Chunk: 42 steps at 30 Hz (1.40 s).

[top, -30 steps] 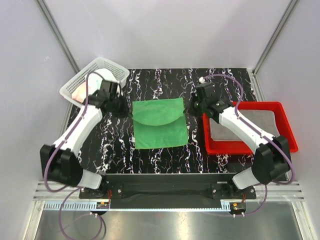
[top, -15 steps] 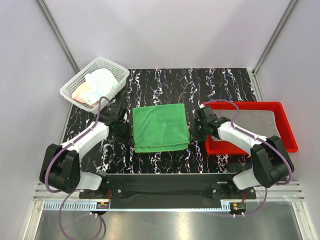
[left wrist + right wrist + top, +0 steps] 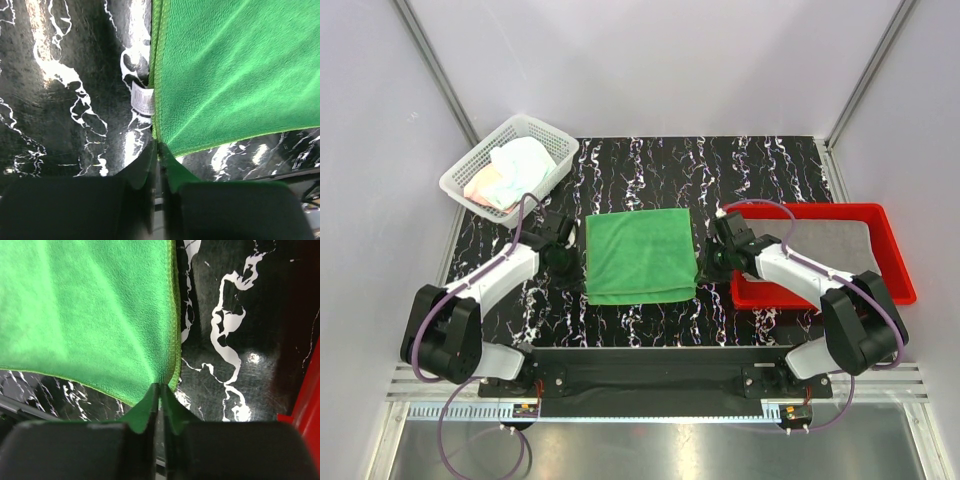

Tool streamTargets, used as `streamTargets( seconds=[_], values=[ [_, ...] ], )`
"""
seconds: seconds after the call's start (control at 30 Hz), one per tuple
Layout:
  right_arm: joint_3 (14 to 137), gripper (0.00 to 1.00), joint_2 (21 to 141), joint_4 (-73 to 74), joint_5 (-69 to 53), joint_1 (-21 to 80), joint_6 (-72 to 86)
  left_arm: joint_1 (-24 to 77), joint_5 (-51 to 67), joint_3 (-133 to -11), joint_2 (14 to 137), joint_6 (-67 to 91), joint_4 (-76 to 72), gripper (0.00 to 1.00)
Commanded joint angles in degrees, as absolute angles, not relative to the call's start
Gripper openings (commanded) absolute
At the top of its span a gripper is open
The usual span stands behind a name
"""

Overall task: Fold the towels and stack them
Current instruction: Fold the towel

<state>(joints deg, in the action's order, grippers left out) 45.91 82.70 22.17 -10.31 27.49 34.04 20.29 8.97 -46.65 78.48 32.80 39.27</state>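
Since folded once by the look of it, lying flat mid black marble table [image 3: 760,170]: green towel [image 3: 640,255], two layers showing along near edge. To right, red tray [image 3: 895,255] w/ grey towel [image 3: 840,240]; far left, white basket [image 3: 470,165] w/ pale towels [image 3: 515,165]. Clamped at near-left corner by left gripper [image 3: 159,150], near-right by right gripper [image 3: 160,390], jaws of each all but together on thin cloth. Prob soft, light, limp – no stiffness, sagging if lifted from one pt, layers apt to slide. Best taken at corners, both layers pinched, kept taut btwn arms. Small white label [image 3: 143,98] poking out at left edge
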Motion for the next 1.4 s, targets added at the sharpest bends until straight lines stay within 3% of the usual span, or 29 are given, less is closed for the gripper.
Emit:
streamTargets(
  seconds=[0.0, 0.1, 0.23, 0.5, 0.83, 0.97, 1.0, 1.1, 1.23, 1.37],
  values=[
    [44.7, 0.14, 83.3, 22.2, -12.3, 27.8, 32.4, 21.1, 8.5, -45.8, 76.0, 32.5, 39.5, 0.19],
    [43.5, 0.25, 81.8, 22.1, -12.2, 27.8, 32.7, 21.4, 10.2, -46.1, 74.1, 32.3, 40.9, 0.32],
    [45.4, 0.32, 81.0, 23.1, -12.8, 27.8, 33.3, 21.4, 14.9, -48.2, 74.1, 31.4, 40.9, 0.36],
    [49.2, 0.30, 83.8, 23.7, -13.7, 28.2, 34.3, 21.4, 18.0, -49.1, 81.2, 31.7, 32.3, 0.36],
    [43.1, 0.26, 89.7, 20.2, -11.3, 33.9, 35.9, 21.0, 2.2, -47.1, 85.1, 34.1, 36.5, 0.30],
    [44.1, 0.27, 85.4, 24.0, -10.0, 35.4, 35.4, 21.0, 1.8, -53.1, 79.1, 34.2, 39.8, 0.36],
    [45.5, 0.30, 84.5, 24.7, -10.8, 35.5, 34.0, 20.7, 1.4, -55.0, 78.3, 33.9, 40.9, 0.41],
    [50.8, 0.35, 82.4, 27.4, -13.6, 35.4, 31.2, 17.9, 4.6, -64.0, 79.9, 29.8, 40.6, 0.42],
    [60.8, 0.44, 88.1, 31.1, -18.5, 32.9, 18.7, 14.6, 8.7, -74.5, 86.1, 19.5, 37.9, 0.48],
    [74.9, 0.44, 98.1, 35.9, -26.0, 27.4, 7.0, 12.6, 12.1, -84.4, 96.4, 9.1, 36.5, 0.48]
  ],
)
